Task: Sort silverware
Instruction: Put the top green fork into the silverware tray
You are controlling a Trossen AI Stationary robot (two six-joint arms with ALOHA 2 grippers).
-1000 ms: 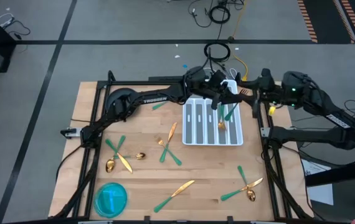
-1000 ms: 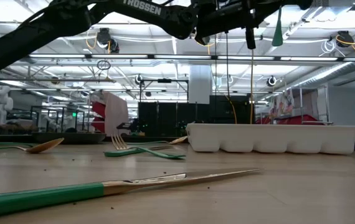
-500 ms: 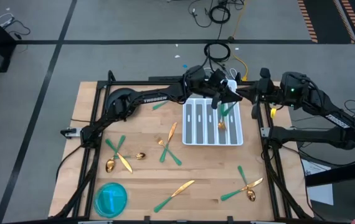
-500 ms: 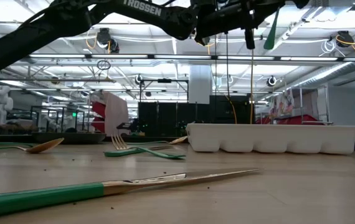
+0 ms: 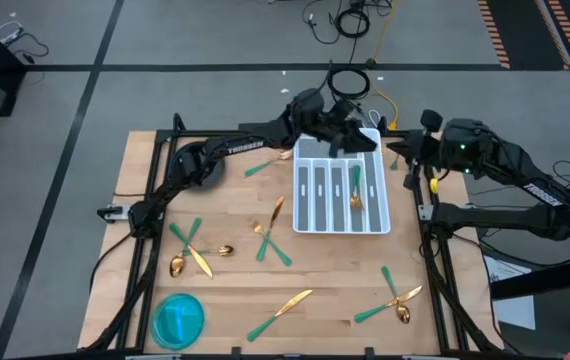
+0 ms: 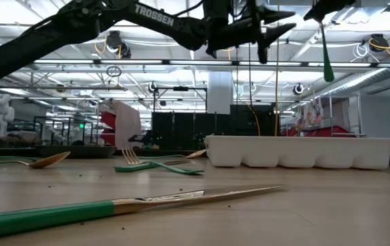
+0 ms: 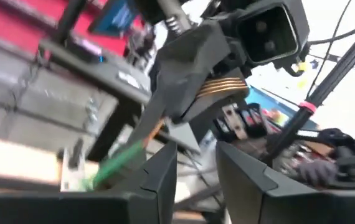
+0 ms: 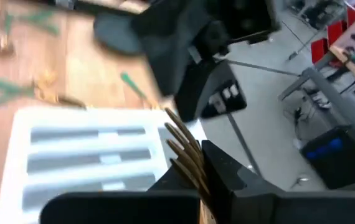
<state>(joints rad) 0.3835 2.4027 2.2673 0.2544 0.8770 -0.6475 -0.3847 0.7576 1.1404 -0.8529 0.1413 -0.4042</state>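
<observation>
My right gripper [image 5: 397, 150] hangs past the white tray's [image 5: 306, 225] far right corner, shut on a fork with a gold head and a green handle [image 6: 326, 55]. My left gripper [image 5: 363, 140] stands open above the tray's far end [image 7: 196, 163], just left of the fork, with nothing between its fingers. One spoon [image 5: 356, 190] lies in a tray slot. More silverware lies flat on the wooden table: a crossed group [image 5: 193, 250] at the left, a knife [image 5: 277, 208] and a fork [image 5: 270, 245] in the middle, a knife [image 5: 285, 305] near the front, a group [image 5: 395, 300] at the front right. My right gripper pinches the fork between its two fingers [image 8: 230, 177], just behind the gold head. The tines [image 8: 182, 146] stick out past the fingertips. The green handle [image 6: 326, 58] hangs straight down below the gripper. The fork is lifted clear, high above the tray.
A blue round bowl [image 5: 178, 318] stands at the table's near left corner. A lone green-handled spoon [image 5: 260, 168] lies left of the tray's far end. A black frame [image 5: 155, 190] runs along the table's edges. Bare wood shows between the tray and the near edge.
My left gripper has opened, let go of the fork and drawn back toward the table's far edge. The fork is now in my right gripper, which has taken hold of it. Its green handle has swung from slanting to hanging straight down, farther toward the table's right.
</observation>
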